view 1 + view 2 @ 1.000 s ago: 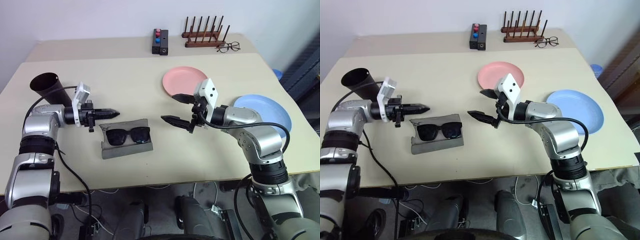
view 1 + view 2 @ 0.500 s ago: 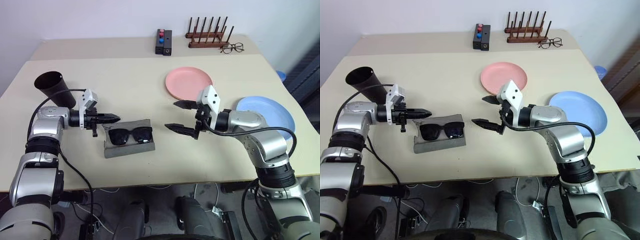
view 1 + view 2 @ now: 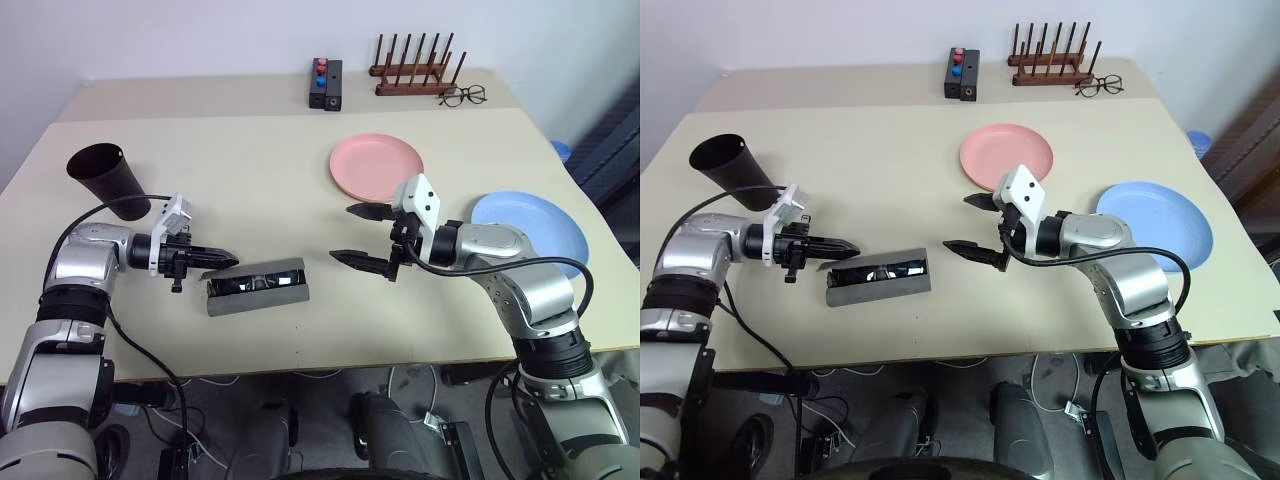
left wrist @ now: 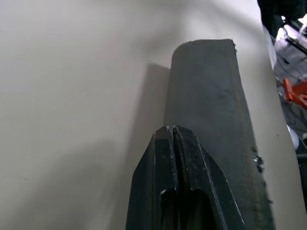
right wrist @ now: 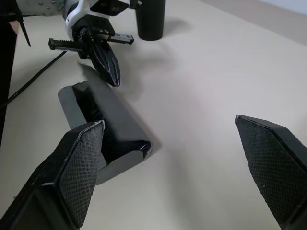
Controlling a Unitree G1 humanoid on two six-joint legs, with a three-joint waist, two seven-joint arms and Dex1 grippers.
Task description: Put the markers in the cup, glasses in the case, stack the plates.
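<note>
We saw the left gripper [image 3: 228, 264] low over the desk [image 3: 250, 170] with its fingers pressed together, holding nothing. Their tips pointed toward the right and sat at the left end of the case [image 3: 256, 290], at the raised flap; we could not tell whether they touched it. The case lay near the desk's front edge, its flap folded most of the way over. The glasses [image 3: 255, 283] lay inside it, with a narrow dark strip of frame and lens showing through the slot under the flap.

The right gripper [image 3: 358, 235] hung above the desk just right of the case, its fingers [image 3: 353, 259] spread wide apart and empty, one nearer the pink plate and the other nearer us.

The cup [image 3: 108, 178] stood upright behind the left arm, well left of the case. We could not tell what was in it. The pink plate [image 3: 375, 166] lay flat behind the right gripper. The blue plate [image 3: 530, 225] lay apart from it toward the right edge, partly behind the right arm.

On the far desk stood a black box [image 3: 324, 84] with red and blue buttons, a wooden rack [image 3: 413, 70] and wire spectacles [image 3: 461, 96].
</note>
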